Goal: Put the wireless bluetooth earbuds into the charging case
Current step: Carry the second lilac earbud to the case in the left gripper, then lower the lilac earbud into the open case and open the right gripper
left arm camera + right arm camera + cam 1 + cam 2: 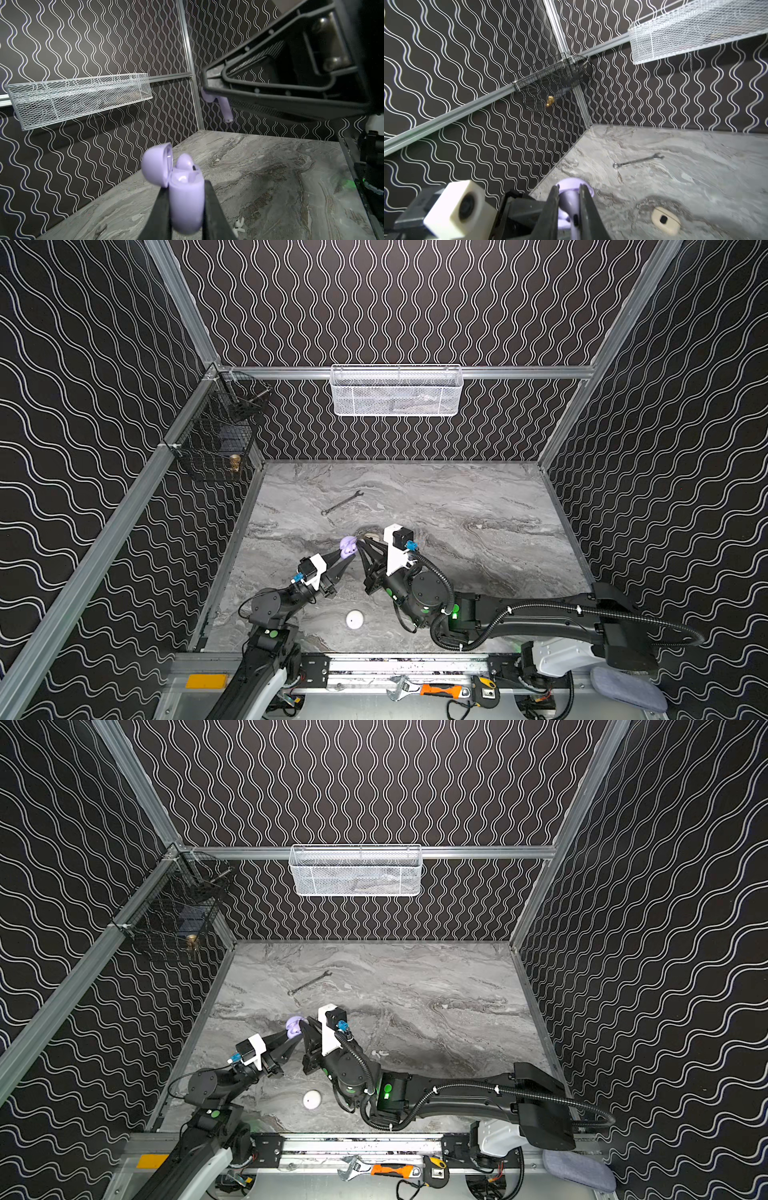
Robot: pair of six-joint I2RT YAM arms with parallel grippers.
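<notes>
Note wrench [341, 503] left of frame centre, white round case [354, 619] at lower centre, and white earbuds [379, 1053] loose on marble table [478, 497]. See both arms reaching inward, tips meeting mid-frame. Find left gripper [186, 185] clamped on open lilac charging case [185, 209], with seated lilac earbud [185, 161] inside. Find right gripper [569, 187] pinching second lilac earbud [225, 108], held apart from the case.

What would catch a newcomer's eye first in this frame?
The open lilac charging case, pinched in the left gripper above mid-table, a first earbud already seated. Close by, the right gripper holds a second lilac earbud, stem down. A white round case lies near the table's front edge.
</notes>
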